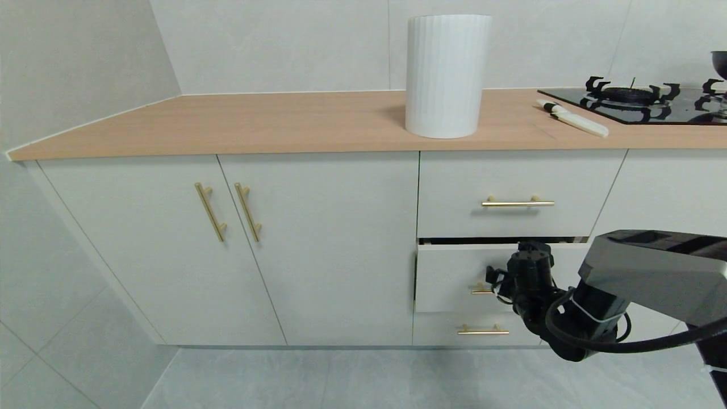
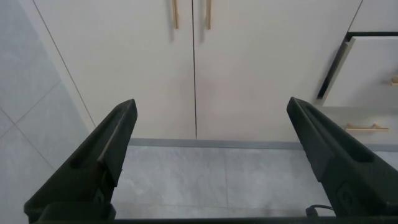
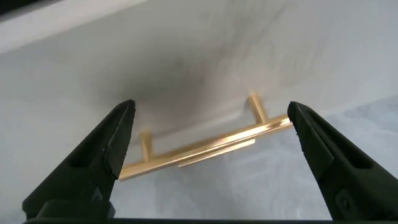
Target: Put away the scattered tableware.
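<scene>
A white-handled knife lies on the wooden counter, next to the hob. Below it, the middle drawer stands slightly pulled out, a dark gap showing along its top. My right gripper is open right in front of this drawer's gold handle, its fingers spread to either side of the bar without touching it. My left gripper is open and holds nothing, low down and facing the double cabinet doors and the floor.
A tall white ribbed container stands on the counter above the drawers. A black gas hob sits at the far right. A top drawer and a bottom drawer are shut. Grey tiled floor lies in front.
</scene>
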You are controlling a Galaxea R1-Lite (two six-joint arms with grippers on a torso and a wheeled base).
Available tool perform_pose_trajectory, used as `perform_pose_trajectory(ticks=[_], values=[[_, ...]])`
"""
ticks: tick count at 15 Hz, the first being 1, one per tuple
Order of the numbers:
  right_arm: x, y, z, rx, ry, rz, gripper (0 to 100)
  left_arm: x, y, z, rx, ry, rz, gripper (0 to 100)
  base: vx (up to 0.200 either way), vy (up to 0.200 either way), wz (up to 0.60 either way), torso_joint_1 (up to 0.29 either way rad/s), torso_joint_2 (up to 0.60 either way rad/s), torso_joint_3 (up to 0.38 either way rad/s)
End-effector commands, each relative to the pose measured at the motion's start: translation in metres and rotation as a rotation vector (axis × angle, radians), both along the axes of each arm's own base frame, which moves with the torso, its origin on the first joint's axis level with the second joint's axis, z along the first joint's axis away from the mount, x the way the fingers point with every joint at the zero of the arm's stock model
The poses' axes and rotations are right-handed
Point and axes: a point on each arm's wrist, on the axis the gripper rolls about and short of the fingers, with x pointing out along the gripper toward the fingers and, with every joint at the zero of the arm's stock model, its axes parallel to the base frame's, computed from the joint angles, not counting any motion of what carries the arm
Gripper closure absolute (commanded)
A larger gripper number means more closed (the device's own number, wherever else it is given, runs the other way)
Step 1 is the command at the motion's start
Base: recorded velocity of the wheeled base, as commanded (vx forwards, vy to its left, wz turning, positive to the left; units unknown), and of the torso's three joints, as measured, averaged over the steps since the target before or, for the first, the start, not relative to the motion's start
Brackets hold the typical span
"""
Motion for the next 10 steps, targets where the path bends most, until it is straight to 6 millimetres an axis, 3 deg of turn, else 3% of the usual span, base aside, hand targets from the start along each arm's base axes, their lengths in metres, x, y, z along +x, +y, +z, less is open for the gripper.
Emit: perform_pose_trajectory(ticks=[1, 4, 10], values=[[0.006, -0.001, -0.002, 0.002, -0.033, -0.022, 0, 0.000, 0.000, 0.000, 0.000, 0.001, 0.000, 0, 0.000, 0.000, 0.00, 0.000, 0.00, 0.000], [0.019, -0.008, 0.000, -0.004, -0.081, -0.095, 0, 0.000, 0.000, 0.000, -0.002, 0.001, 0.000, 0, 0.000, 0.000, 0.00, 0.000, 0.00, 0.000], [0.025, -0.011, 0.004, 0.003, -0.105, -0.112, 0, 0.000, 0.000, 0.000, -0.002, 0.001, 0.000, 0, 0.000, 0.000, 0.00, 0.000, 0.00, 0.000]])
